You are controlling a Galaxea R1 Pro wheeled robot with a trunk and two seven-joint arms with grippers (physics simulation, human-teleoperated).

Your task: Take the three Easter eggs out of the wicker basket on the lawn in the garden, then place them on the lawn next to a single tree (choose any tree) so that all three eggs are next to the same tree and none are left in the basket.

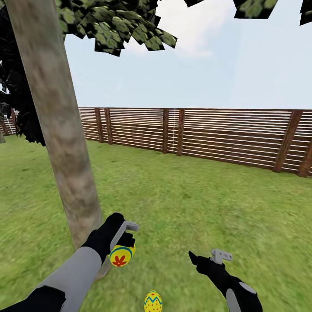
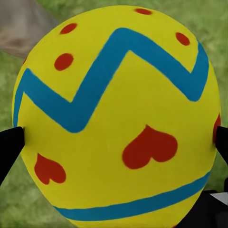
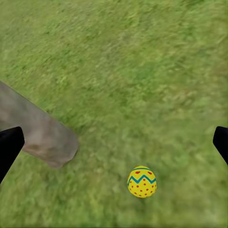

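Lawn [image 1: 195, 203] by grey-beige trunk [image 1: 56, 125], fence [image 1: 216, 134] behind. Left gripper [image 1: 125, 242] clamped on Easter egg [image 1: 121, 255], lower left of centre, above grass, just right of trunk base. Second egg [image 1: 153, 302] on grass at bottom centre. Right gripper [image 1: 208, 258] spread wide, empty. Drop point likely straight down.

Bright, even daylight; soft, blurry render; no hard shadows

Two Easter eggs by the tree trunk

One yellow egg [image 1: 121, 255] with a blue zigzag band and red heart and dot marks sits clamped between the left end effector [image 1: 123, 249] fingers, off the lawn [image 1: 195, 203], just beside the grey-beige tree [image 1: 60, 130] trunk. A second egg [image 1: 153, 302], zigzagged and red-dotted, stands upright on the grass between both end effectors, near the trunk's base.
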